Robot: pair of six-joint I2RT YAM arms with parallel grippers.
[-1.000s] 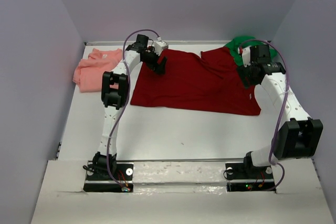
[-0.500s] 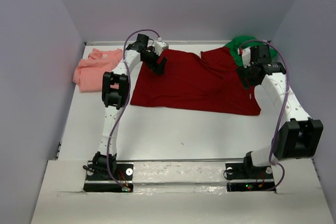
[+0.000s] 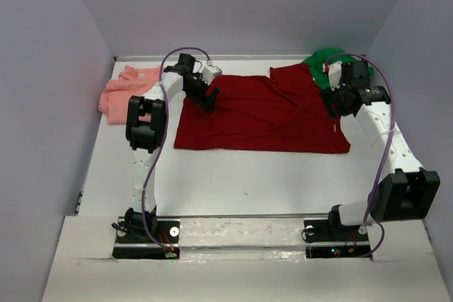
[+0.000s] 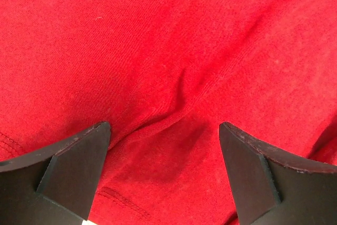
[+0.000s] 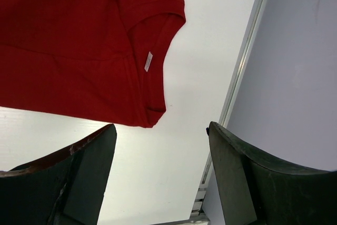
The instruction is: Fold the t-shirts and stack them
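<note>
**tabletop_tom:** So where's the dark red shirt (image 3: 262,114) sitting relative to the grippers?

**yam_fan:** It's spread flat across the far half of the table (image 3: 233,182). The left gripper (image 3: 210,97) is over its far-left corner, pointing down at the cloth. In the left wrist view its jaws (image 4: 164,130) are spread wide with nothing pinched. Red fabric fills the whole view, and a soft crease runs up between the two fingers. It's really close to the cloth, but I can't tell if the tips actually touch it.

**tabletop_tom:** And the right one?

**yam_fan:** The right gripper (image 3: 333,106) hangs at the shirt's right edge. Its jaws (image 5: 160,129) are apart too and holding nothing. Below the gap is bare table, and the shirt's corner with the white tag (image 5: 149,61) lies ahead and off to one side. The pink shirt (image 3: 124,93) is bunched at the far left, well apart from the red one. The green shirt (image 3: 322,61) is heaped in the far-right corner, touching the red sleeve.

**tabletop_tom:** Anything different from a second ago?

**yam_fan:** Yeah. The left gripper has slid left and a bit toward the bases, and the elbow swung left with it. The shirt's left side went along, so its near edge now runs straighter instead of slanting. The right arm's elbow shifted outward. Both jaws stayed just as wide.
</note>
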